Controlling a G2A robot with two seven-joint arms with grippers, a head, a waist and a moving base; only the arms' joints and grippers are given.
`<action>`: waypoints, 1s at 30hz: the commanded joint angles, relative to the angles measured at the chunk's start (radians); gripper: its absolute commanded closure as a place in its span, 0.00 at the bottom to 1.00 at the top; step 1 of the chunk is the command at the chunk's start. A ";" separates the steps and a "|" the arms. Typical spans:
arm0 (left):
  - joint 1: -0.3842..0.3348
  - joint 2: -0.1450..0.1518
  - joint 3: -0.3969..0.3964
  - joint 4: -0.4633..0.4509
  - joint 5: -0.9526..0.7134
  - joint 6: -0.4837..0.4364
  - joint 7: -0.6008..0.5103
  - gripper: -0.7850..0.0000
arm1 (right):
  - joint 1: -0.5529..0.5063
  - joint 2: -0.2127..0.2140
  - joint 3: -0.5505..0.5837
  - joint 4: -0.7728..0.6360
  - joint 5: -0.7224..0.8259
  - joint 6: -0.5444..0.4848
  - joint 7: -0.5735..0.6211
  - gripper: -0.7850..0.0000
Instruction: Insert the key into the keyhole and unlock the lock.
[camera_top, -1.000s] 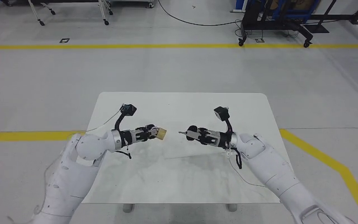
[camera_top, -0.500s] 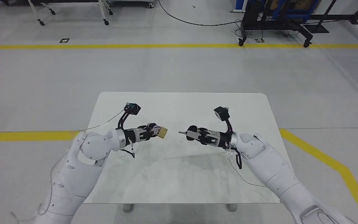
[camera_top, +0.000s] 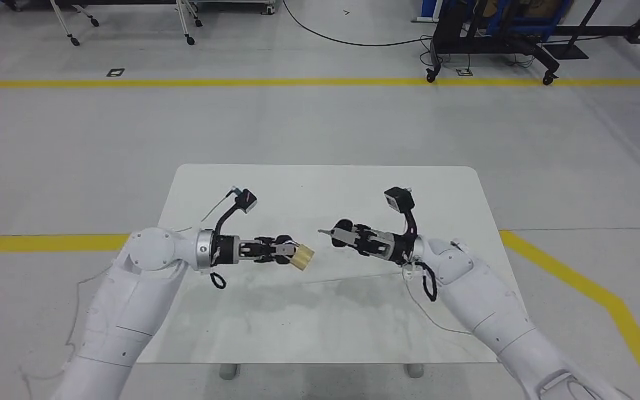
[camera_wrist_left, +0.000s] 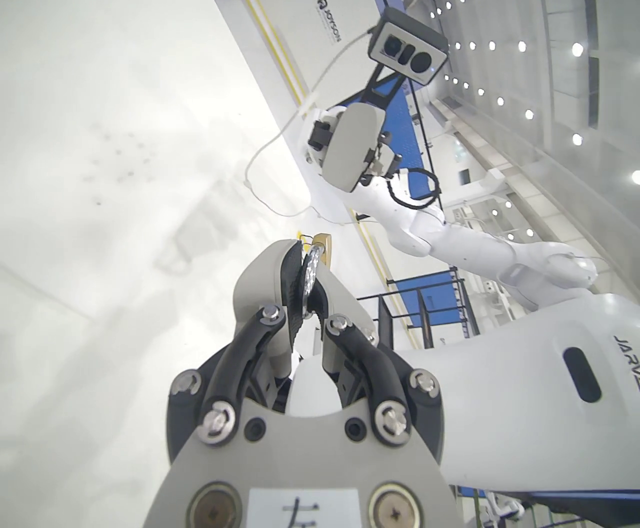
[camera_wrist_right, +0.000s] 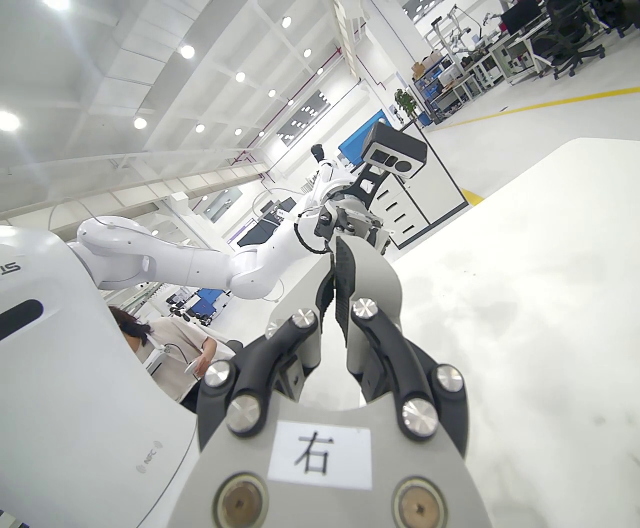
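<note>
Brass lock (camera_top: 303, 257) held over mid-table (camera_top: 440, 190), left gripper (camera_top: 289, 250) clamped on its shackle end. Key (camera_top: 322, 233) just beside lock, pinched in the closed right gripper (camera_top: 336, 234); contact between key and lock not discernible.

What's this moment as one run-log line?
left end effector: lock | right end effector: key | key: not yet inserted

Left tool (camera_top: 284, 247) and right tool (camera_top: 341, 235), both clamped, face each other.
</note>
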 joint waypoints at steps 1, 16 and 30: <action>-0.010 -0.003 0.016 0.012 -0.021 0.018 0.001 1.00 | 0.010 -0.004 -0.011 0.007 0.005 0.000 0.010 1.00; -0.094 -0.025 0.091 0.112 -0.103 0.123 0.030 1.00 | 0.055 -0.022 -0.098 0.025 0.063 0.001 0.098 1.00; -0.153 -0.046 0.145 0.205 -0.251 0.318 -0.011 1.00 | -0.003 0.003 -0.003 -0.066 0.086 0.000 0.097 1.00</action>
